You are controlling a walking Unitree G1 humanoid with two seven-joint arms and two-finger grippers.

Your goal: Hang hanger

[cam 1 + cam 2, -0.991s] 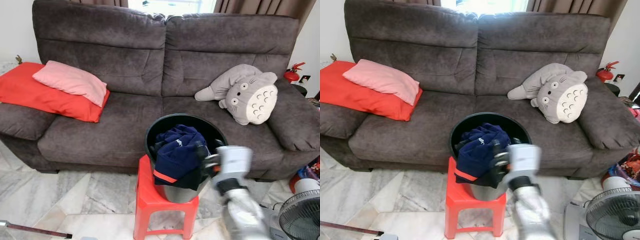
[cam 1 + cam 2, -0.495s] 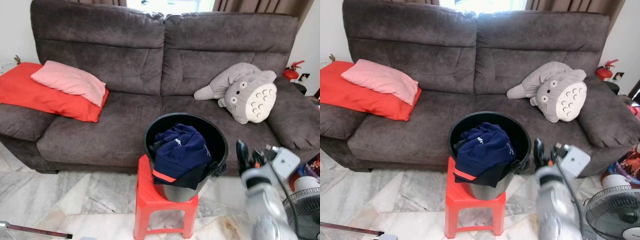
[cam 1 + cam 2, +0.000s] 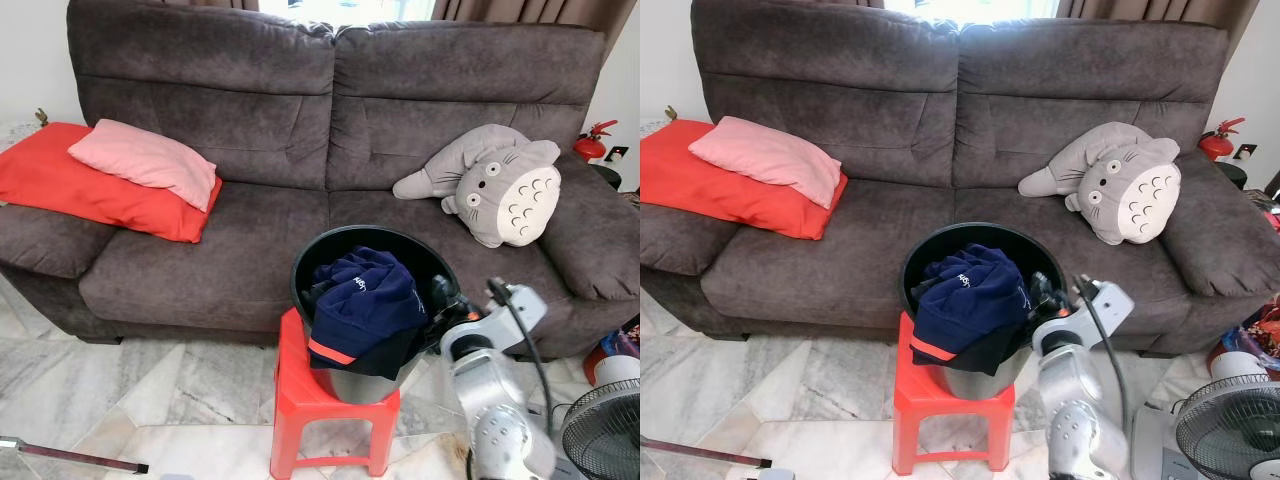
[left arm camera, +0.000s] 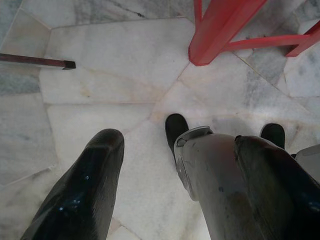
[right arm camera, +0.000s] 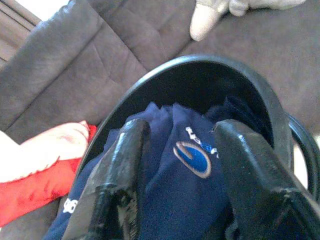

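Beside bucket (image 3: pixel 425 250), open right hand (image 5: pixel 182 165).

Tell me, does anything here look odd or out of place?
The black bucket of laundry is perched on a small red stool, and the navy garment spills over its front rim. Nothing looks damaged.

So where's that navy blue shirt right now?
The navy shirt is heaped in the black bucket on the red stool, in front of the sofa, draping over the bucket's front rim.
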